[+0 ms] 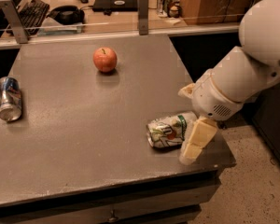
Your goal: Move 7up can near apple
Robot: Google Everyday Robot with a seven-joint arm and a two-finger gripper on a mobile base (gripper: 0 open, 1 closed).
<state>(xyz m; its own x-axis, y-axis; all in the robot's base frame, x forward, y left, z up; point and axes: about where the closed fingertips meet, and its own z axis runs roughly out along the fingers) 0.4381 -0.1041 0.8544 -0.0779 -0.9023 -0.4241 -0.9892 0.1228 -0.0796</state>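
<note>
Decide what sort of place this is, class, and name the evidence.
Probably an office: a keyboard and laptop sit on the desk behind the grey table. The gripper is at the 7up can.

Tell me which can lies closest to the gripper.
The 7up can, white-silver with green lettering, lies on its side at the front right, just beside the gripper. The blue-and-silver can lies far off to the left.

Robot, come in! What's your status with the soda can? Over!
Hand low at right end of 7up can. Can on its side, far from apple. Blue can far left, off the path.
</note>
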